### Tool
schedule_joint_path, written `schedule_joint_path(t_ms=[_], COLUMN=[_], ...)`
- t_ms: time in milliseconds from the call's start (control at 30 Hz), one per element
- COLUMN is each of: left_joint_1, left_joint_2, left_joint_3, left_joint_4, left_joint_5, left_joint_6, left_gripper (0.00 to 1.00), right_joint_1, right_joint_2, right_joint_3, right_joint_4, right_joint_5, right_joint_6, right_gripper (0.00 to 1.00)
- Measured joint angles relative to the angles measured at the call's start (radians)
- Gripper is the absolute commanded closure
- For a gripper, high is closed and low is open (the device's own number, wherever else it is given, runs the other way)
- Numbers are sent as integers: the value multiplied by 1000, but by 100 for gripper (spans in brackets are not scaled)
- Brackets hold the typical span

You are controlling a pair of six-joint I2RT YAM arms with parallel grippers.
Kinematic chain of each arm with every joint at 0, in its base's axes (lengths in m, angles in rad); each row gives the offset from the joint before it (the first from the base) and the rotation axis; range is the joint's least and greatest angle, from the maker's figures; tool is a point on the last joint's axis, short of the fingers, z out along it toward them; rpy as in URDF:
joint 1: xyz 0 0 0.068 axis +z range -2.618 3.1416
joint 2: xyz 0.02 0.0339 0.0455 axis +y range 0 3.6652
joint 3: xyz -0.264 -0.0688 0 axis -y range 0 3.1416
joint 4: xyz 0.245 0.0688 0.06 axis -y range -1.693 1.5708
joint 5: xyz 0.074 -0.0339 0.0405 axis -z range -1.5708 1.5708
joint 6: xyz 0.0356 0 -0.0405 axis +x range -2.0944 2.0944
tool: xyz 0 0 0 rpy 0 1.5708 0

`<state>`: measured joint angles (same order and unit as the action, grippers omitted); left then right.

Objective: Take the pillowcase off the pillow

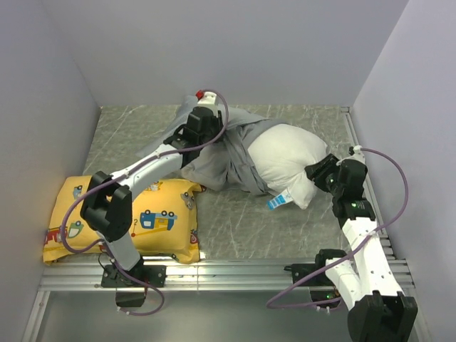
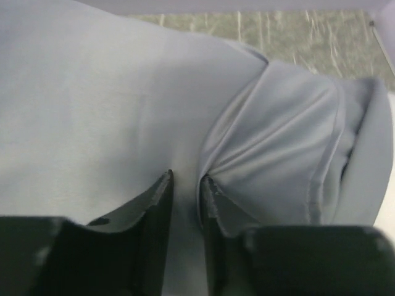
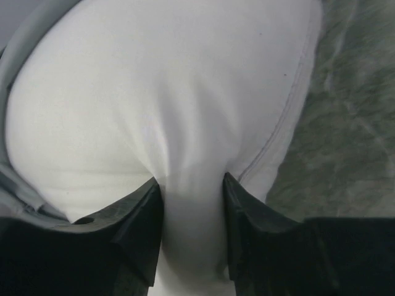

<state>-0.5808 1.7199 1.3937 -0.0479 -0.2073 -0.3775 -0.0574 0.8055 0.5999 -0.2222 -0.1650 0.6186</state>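
- The left gripper (image 2: 185, 185) has its fingers drawn close together, with a fold of the pillowcase (image 2: 92, 111) nipped between them. Creases fan out from the pinch toward the right.
- The right gripper (image 3: 191, 185) is squeezing a bulge of the pillow (image 3: 166, 80) at its bare white end, and the cloth dimples in between the fingers.
- Seen from above, the two pinches sit at opposite ends of one bundle. The grey cover is bunched on the left and far side, and the white pillow pokes out of it to the right, roughly half bared.
- The bundle's long axis runs across the table from left to right, with the blue tag (image 1: 280, 200) hanging at the pillow's near edge.
- As I read it, the coming pull turns on that line: the left arm, which is on the cover, draws it leftward and away while the right arm anchors the pillow.
- The yellow cushion (image 1: 142, 214) lies just beside the grey fabric at the near left, so a pull that way could drag the cover onto it.
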Motion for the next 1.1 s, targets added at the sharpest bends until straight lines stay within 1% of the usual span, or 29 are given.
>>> schedule_joint_path(t_ms=[33, 67, 133, 167, 233, 267, 367, 433, 600, 633, 767, 867, 1000, 1100], left_joint_1=[-13, -22, -40, -51, -66, -74, -100, -115, -156, -164, -211, -250, -293, -307], left_joint_2=[-5, -11, -25, -35, -55, -65, -117, -159, -295, -325, -441, -475, -476, -463], left_joint_3=[-20, -37, -56, -63, -66, -68, -91, -112, -203, -231, -378, -489, -612, -645], left_joint_4=[15, 24, 36, 39, 40, 42, 43, 43, 39, 36, 40, 48, 43, 36], left_joint_5=[0, -2, -5, -8, -11, -15, -23, -27, -46, -52, -60, -60, -64, -93], left_joint_6=[-4, -6, -8, -8, -7, -8, -9, -7, -10, -13, -56, -93, -133, -142], left_gripper=[58, 51, 47, 42, 37, 33, 29, 28, 25, 13, 13, 13, 13, 15], right_joint_1=[-3, -5, -4, 5, 32, 59, 194, 314, 467, 497, 625, 705, 754, 762], right_joint_2=[-2, -6, -24, -35, -51, -56, -66, -70, -48, -38, 4, 59, 136, 174], right_joint_3=[2, 5, 21, 37, 86, 117, 189, 211, 210, 209, 185, 179, 179, 179], right_joint_4=[-11, -24, -60, -81, -119, -128, -137, -139, -164, -167, -184, -211, -238, -245], right_joint_5=[13, 24, 44, 55, 84, 106, 193, 260, 370, 393, 486, 557, 640, 682], right_joint_6=[-13, -27, -42, -50, -67, -75, -97, -113, -153, -161, -171, -165, -141, -126], right_gripper=[36, 29, 26, 24, 23, 22, 22, 21, 21, 21, 20, 17, 16, 16])
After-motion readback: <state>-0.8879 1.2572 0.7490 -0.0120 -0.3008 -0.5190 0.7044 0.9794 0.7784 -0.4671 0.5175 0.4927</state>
